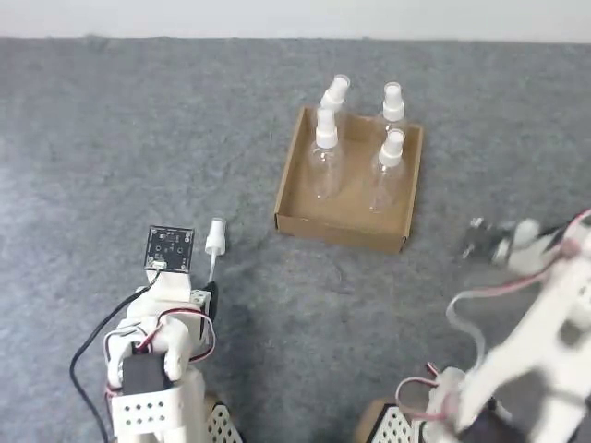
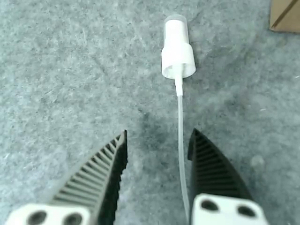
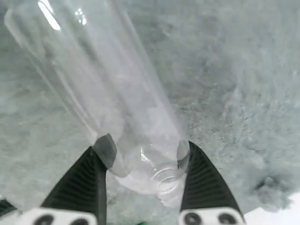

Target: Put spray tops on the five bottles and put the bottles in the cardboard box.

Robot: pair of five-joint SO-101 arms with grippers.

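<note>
Grey, felt-like tabletop (image 1: 111, 138) carries a white plastic spray top (image 1: 214, 238) with a thin dip tube. It lies flat at 8 o'clock of the shallow brown cardboard box (image 1: 342, 231), nozzle toward 12, tube toward 6. Left claw (image 2: 157, 140) is half open, the tube beside one ribbed finger. Right claw (image 3: 145, 152), at 4 o'clock of the box, clenches a clear cylindrical plastic bottle (image 3: 108, 84). Four capped clear bottles (image 1: 325, 161) sit inside the box.

hand (image 2: 159, 136) parted, straddling spray top (image 2: 177, 51) tube
</note>
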